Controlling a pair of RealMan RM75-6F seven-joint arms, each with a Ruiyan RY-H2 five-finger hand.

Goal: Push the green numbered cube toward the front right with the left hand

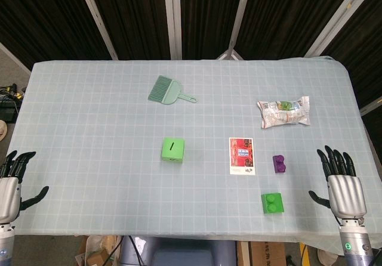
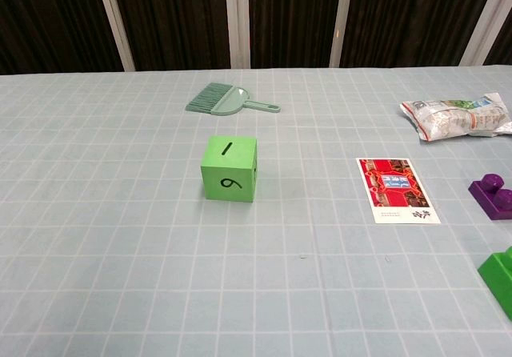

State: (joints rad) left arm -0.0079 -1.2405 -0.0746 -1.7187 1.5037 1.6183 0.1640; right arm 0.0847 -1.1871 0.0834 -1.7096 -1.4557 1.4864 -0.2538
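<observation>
Green numbered cube point(image 1: 172, 149) sits untouched near the tabletop's point(image 1: 89, 111) middle, so the left hand point(image 1: 12, 185), fingers spread and holding nothing at the near left corner, should come in behind the cube's far left side and shove it diagonally, steering clear of the red card point(image 1: 242, 155).

— What are you working on there?
— Your table point(image 1: 89, 129), under a pale blue-grey cloth with a white grid.
— And what's lying on it?
— Your green numbered cube point(image 1: 172, 149) near the middle, a green hand brush point(image 1: 168, 91) beyond it. Right of the cube lies a red card point(image 1: 242, 155), then a purple block point(image 1: 279, 163), with a green block point(image 1: 272, 203) near the front edge. A crumpled packet point(image 1: 284, 111) sits further back on your right.
</observation>
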